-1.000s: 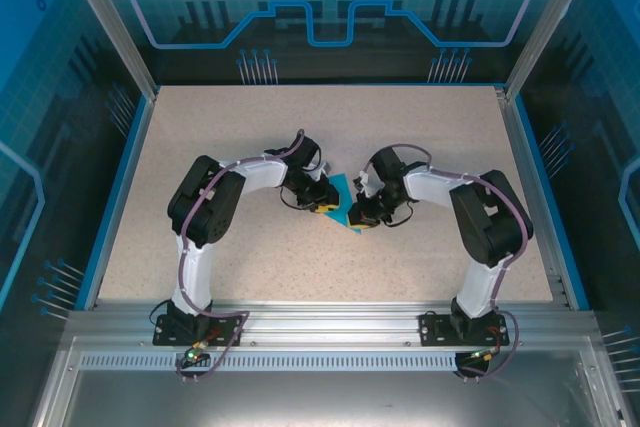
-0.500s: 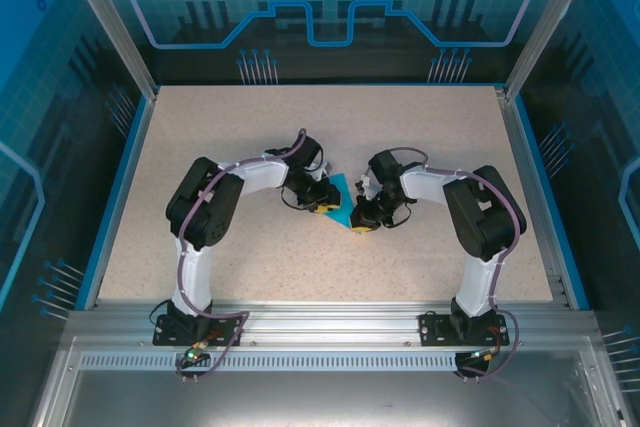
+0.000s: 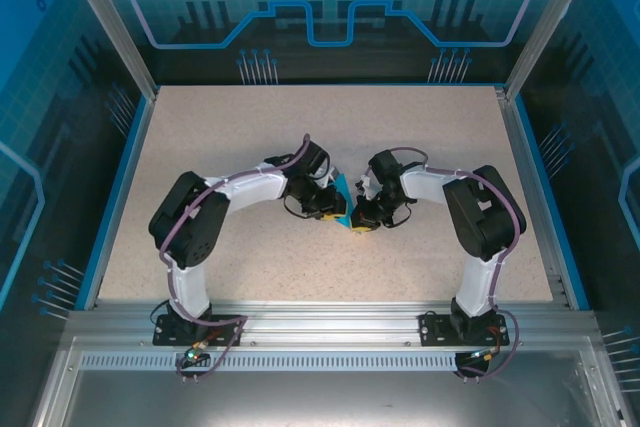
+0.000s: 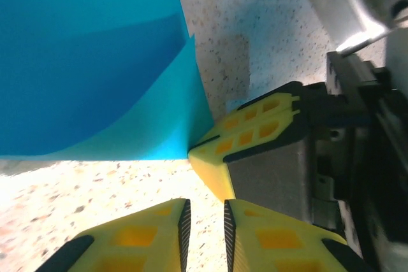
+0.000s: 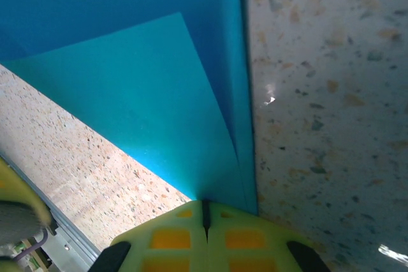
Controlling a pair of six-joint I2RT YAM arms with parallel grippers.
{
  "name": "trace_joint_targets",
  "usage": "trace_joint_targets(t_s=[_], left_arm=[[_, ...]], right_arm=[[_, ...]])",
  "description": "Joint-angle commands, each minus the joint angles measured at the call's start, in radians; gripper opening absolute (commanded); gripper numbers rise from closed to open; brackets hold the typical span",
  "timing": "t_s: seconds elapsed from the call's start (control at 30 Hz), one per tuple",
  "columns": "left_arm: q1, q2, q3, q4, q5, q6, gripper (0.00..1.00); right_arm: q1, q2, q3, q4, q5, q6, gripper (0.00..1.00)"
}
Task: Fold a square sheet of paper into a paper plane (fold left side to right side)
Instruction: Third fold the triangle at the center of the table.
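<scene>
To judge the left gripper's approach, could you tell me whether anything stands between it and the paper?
The right gripper, shut on the near corner of the paper, sits ahead of the left gripper; otherwise bare table.

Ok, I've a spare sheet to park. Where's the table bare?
Bare: the far strip of table behind both arms, the near strip between their bases, and outside each elbow. Crowded: the centre, where left gripper and right gripper meet at the teal paper.
</scene>
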Motion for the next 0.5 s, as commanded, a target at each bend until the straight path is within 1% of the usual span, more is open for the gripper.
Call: trace_joint_targets(t_s=[0.0, 0.47], left_arm=[[-0.007, 0.037, 0.001, 0.054, 0.050, -0.044, 0.24], [-0.011, 0.122, 0.048, 0.054, 0.025, -0.051, 0.21]], right_arm=[[0.002, 0.063, -0.022, -0.048, 0.091, 0.009, 0.03], [0.003, 0.065, -0.022, -0.048, 0.091, 0.007, 0.03]])
